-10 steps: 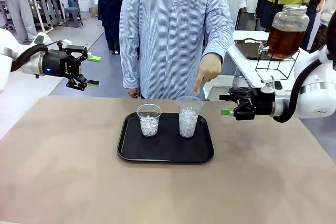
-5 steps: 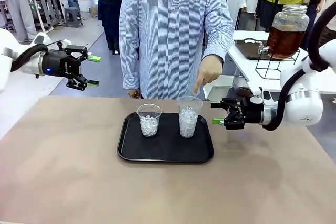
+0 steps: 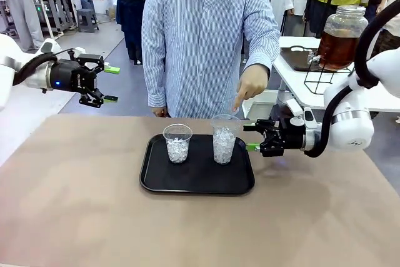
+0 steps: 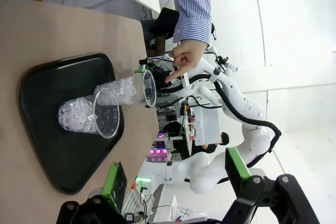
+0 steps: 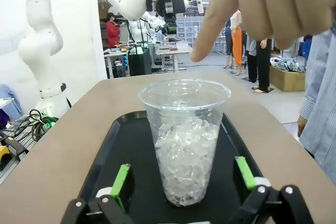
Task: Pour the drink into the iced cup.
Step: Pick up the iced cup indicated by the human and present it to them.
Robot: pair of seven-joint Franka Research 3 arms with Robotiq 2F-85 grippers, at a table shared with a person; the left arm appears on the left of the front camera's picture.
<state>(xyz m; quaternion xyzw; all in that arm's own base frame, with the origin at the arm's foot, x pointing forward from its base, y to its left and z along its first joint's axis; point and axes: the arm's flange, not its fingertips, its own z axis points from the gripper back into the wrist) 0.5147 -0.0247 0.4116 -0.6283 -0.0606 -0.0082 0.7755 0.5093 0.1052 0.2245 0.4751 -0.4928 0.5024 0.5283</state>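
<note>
One clear tapered cup (image 3: pixel 224 130), crushed ice (image 3: pixel 223 147)

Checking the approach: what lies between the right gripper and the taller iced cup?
Only bare black tray, in the right wrist view; the open right gripper faces the taller iced cup.

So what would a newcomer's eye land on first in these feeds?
Probably the person's hand pointing down at the taller ice-filled cup, which stands on the black tray beside a shorter ice-filled cup. Next, the right gripper, open and level with that taller cup at the tray's right edge. Farther back on the right stands a glass jar of amber drink; the left gripper hangs open at far left.
</note>
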